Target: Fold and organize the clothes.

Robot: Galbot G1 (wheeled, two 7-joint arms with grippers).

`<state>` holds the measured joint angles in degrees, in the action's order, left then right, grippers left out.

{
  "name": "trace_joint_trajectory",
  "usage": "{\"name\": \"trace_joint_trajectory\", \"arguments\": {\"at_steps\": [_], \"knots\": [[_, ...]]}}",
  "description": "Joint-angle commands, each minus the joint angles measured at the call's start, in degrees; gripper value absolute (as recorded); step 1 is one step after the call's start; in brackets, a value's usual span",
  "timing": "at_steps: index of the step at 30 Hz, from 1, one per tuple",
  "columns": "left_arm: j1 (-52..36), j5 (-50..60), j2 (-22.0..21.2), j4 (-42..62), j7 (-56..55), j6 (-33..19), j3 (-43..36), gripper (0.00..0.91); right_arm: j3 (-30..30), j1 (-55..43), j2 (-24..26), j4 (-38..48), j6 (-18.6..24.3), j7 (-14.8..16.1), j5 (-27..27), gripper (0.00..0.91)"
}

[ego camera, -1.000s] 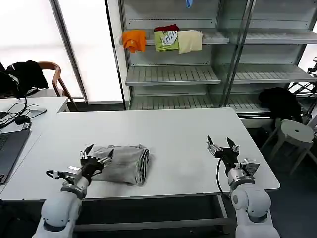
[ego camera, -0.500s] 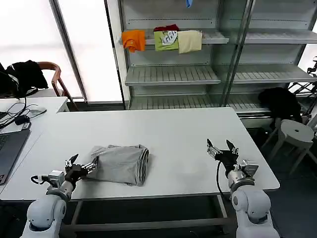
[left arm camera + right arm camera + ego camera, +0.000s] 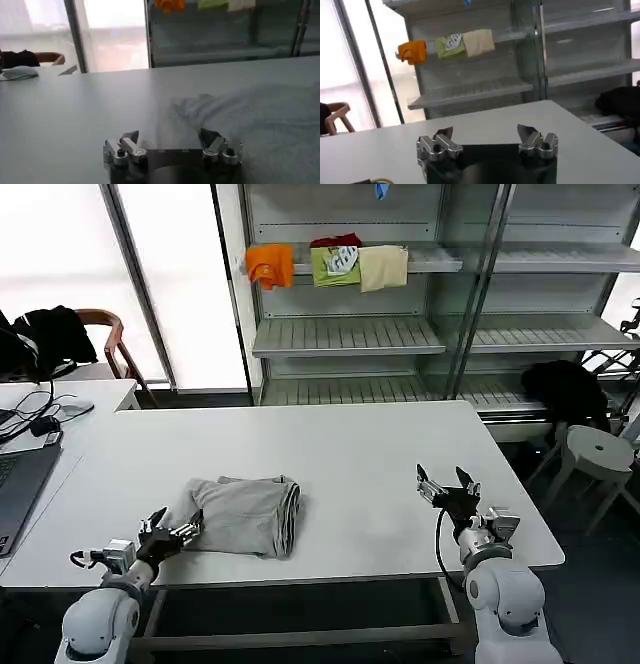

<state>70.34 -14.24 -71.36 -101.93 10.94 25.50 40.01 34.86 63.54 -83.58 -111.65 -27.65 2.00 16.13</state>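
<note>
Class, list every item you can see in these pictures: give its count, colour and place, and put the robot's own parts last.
Folded shirt: one, light grey, on the table's near left.
Table: one, white, in front of the robot.
Shelving unit: one, grey, behind the table.
Cloths on the shelf: orange, green, cream and red, top shelf.
Chair: one, wooden, far left, dark garment draped on it.
Laptop: one, dark, on the side desk at left.
Stool: one, white, at right.
Left pincer: open, at the shirt's left edge.
Right pincer: open, over the table's right side, holding nothing.
</note>
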Motion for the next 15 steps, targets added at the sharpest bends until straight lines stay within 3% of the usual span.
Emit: {"name": "trace_joint_trajectory", "arguments": {"at_steps": [1, 9, 15], "knots": [[0.5, -1.9, -0.2, 0.3, 0.6, 1.3, -0.1, 0.020, 0.0, 0.0, -0.1, -0.1, 0.1, -0.1, -0.1, 0.907], [0.4, -6.5, -0.8, 0.3, -0.1, 1.7, -0.1, 0.020, 0.1, 0.1, 0.0, -0.5, 0.1, -0.2, -0.1, 0.907], [0.2, -9.4, -1.2, 0.0, -1.9, -2.6, 0.5, 0.020, 0.0, 0.3, 0.0, -0.8, 0.1, -0.3, -0.1, 0.907]]}}
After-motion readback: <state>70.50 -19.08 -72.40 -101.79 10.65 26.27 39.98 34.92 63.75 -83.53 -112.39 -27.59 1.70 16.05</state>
